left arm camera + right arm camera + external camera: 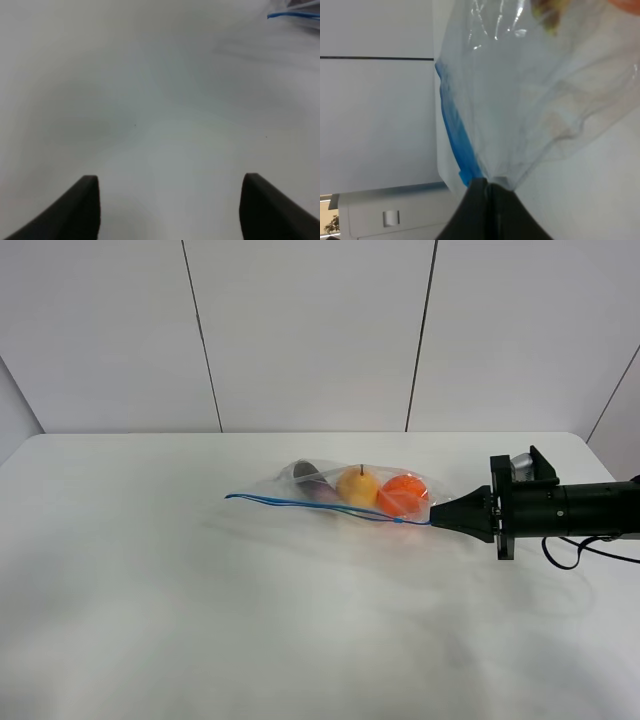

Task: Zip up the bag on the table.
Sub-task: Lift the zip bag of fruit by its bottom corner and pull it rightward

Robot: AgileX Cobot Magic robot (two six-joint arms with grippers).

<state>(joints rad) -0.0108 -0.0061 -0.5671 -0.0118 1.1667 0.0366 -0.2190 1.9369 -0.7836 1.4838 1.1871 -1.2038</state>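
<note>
Right pincer pressed together, pinching one corner of the bag at the end of the blue zipper strip. The bag is clear, crinkly plastic lying on the white counter and stretching straight out from the tips. Orange fruit sits nearest the tips, yellow fruit just past it, purple eggplant farthest. Left pincer spread wide over bare counter, with the strip's end well ahead of it.

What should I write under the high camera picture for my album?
The right gripper pinches one end of the clear bag lying on the white table.
</note>
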